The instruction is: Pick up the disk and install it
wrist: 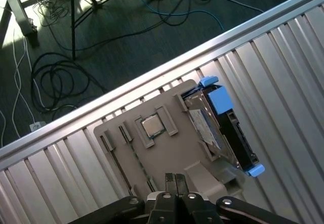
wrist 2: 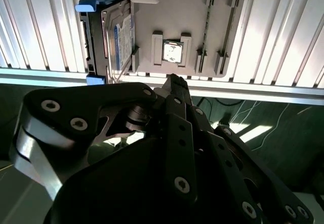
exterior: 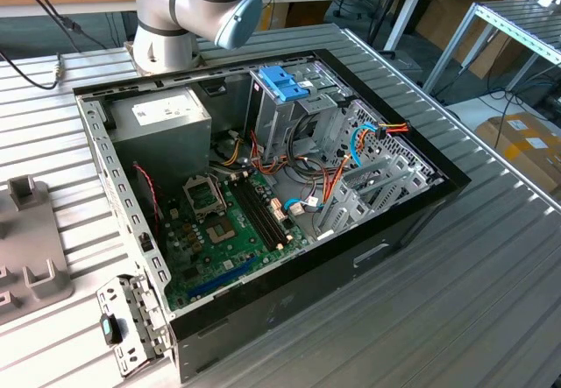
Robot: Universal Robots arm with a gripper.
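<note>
Open PC case (exterior: pixel 351 265) is sitting on the ribbed metal surface (exterior: pixel 491 283), exposing its motherboard (exterior: pixel 228 230), grey power supply (exterior: pixel 162 121) and blue-clipped drive cage (exterior: pixel 289 121), while in both wrist views a grey fixture plate (wrist: pixel 167 153) (wrist 2: pixel 187 11) is cradling a processor chip (wrist: pixel 153 126) (wrist 2: pixel 172 51) near the surface edge, loose cables (wrist: pixel 61 77) trailing over the floor (wrist: pixel 126 27) beyond.

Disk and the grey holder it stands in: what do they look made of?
Disk: dark metal body, probably, with a pale label; its blue frame looks like matte moulded plastic. Holder: matte grey plastic, likely, given its rounded moulded ribs.
</note>
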